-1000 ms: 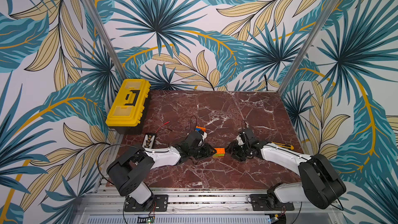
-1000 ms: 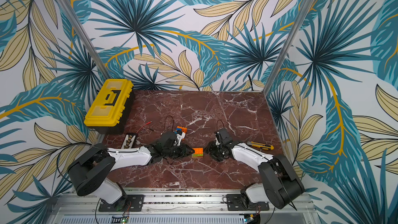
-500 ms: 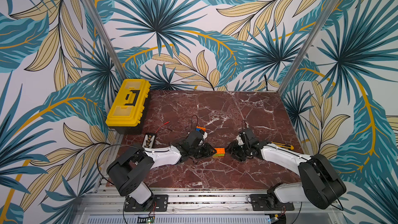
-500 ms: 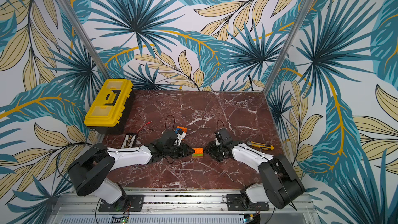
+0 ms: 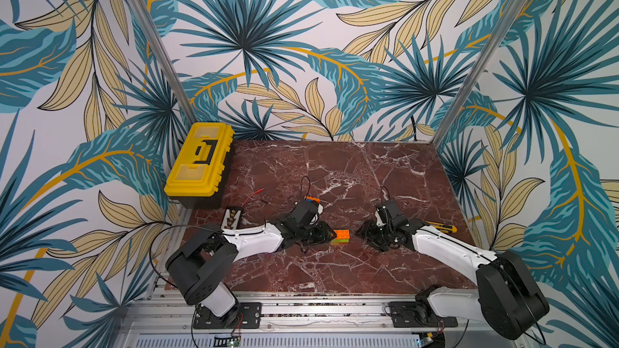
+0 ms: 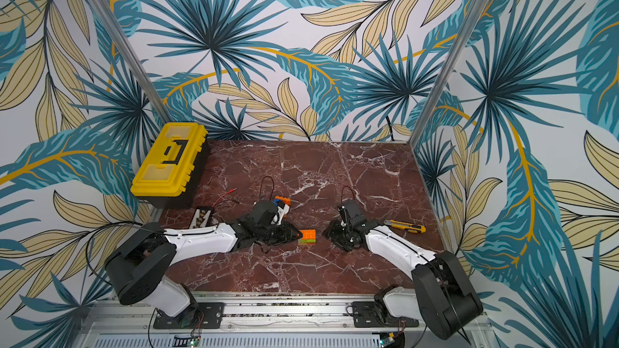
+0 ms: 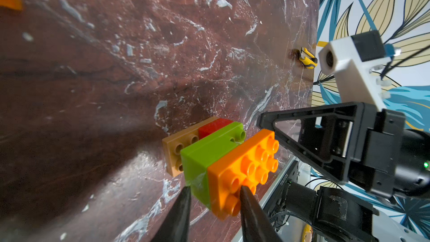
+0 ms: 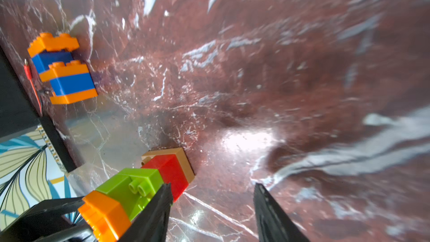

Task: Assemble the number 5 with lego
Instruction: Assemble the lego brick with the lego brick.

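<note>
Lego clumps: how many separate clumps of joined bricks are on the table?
2. The orange, green, red and tan clump lies at the table's front middle; the orange-and-blue clump sits just behind the left arm. More may hide under the arms.

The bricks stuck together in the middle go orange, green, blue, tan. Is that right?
Almost. After the green brick comes a red brick, not a blue one. The right wrist view shows it, with the orange brick and the tan brick at the two ends, just as you said.
</note>
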